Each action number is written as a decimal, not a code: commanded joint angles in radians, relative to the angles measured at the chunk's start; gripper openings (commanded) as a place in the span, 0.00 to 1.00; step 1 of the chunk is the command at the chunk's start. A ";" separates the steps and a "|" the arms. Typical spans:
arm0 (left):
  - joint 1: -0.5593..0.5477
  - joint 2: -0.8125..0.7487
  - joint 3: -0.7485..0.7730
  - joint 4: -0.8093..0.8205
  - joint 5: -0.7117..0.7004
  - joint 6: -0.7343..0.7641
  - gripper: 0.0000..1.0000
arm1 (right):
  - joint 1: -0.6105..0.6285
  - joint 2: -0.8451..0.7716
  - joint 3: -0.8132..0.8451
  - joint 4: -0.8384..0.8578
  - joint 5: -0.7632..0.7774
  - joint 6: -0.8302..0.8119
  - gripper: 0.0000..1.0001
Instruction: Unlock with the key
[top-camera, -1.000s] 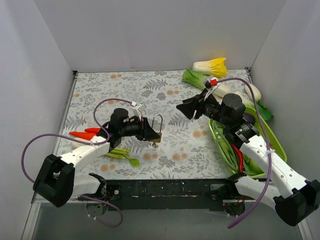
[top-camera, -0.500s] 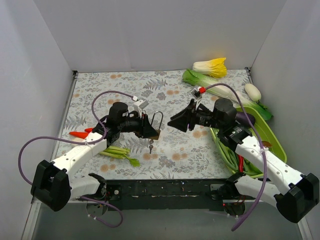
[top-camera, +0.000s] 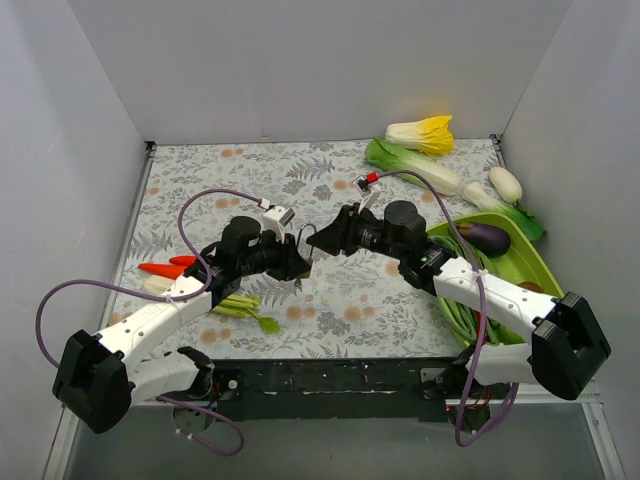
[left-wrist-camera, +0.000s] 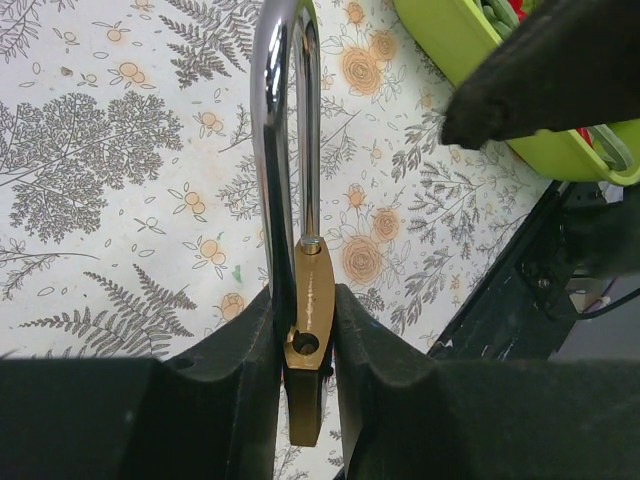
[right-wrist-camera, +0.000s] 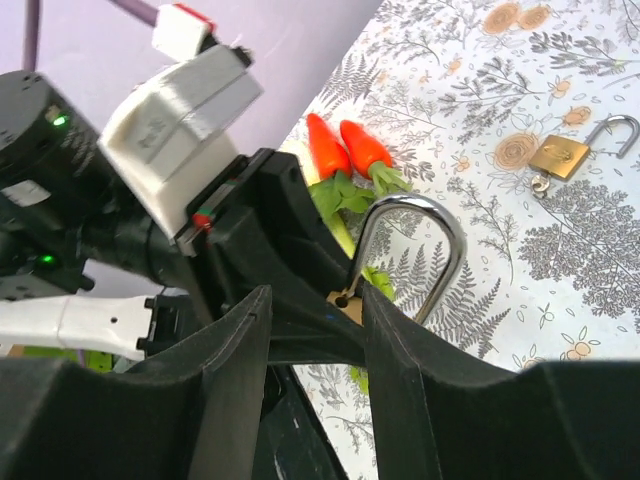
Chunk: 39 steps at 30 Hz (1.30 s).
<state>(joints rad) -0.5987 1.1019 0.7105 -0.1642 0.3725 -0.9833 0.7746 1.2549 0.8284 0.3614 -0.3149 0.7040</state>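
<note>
Presently, our entries run as follows.

Top external view. We list the left claw (top-camera: 292, 262) closed on a brass padlock (top-camera: 307, 250), lifted above the flowered counter (top-camera: 250, 170) with its shackle pointing away from the arm's base. The right claw (top-camera: 322, 240) has its jaws apart and holds nothing, its tips just beside the shackle. A tiny silvery bit hangs under the lock body; we take it for the key (top-camera: 297, 284), though it is too small to be sure. A green tray (top-camera: 545, 270) lies to the right, well apart.

Left wrist view. We record the brass padlock (left-wrist-camera: 308, 320) pinched edge-on between both fingers, and the silver shackle (left-wrist-camera: 285, 130) rising from it, one leg visibly seated in the body. We cannot find the key here; it would sit at the near end, lost in shadow.

Right wrist view. We note the right claw (right-wrist-camera: 315, 300) spread wide, the held padlock showing in the gap beyond its fingers, untouched. A smaller brass padlock (right-wrist-camera: 558, 155) lies on the counter, shackle swung open, near two carrots (right-wrist-camera: 345, 150).

Progress, by our reckoning: lock picked up and presented; key apparently in the keyway; shackle already released.
</note>
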 joint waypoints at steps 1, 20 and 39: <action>-0.010 -0.047 0.009 0.066 -0.021 0.014 0.00 | 0.003 0.066 0.057 0.105 0.068 0.034 0.48; -0.026 -0.020 0.010 0.061 -0.020 0.023 0.00 | 0.032 0.250 0.149 0.235 -0.003 0.091 0.48; -0.019 -0.090 -0.054 0.160 0.308 -0.009 0.00 | -0.158 -0.014 0.063 -0.018 -0.102 -0.027 0.01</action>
<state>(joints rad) -0.6174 1.0111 0.6796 0.0006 0.5297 -0.9760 0.7151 1.2839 0.9024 0.3496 -0.4366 0.7631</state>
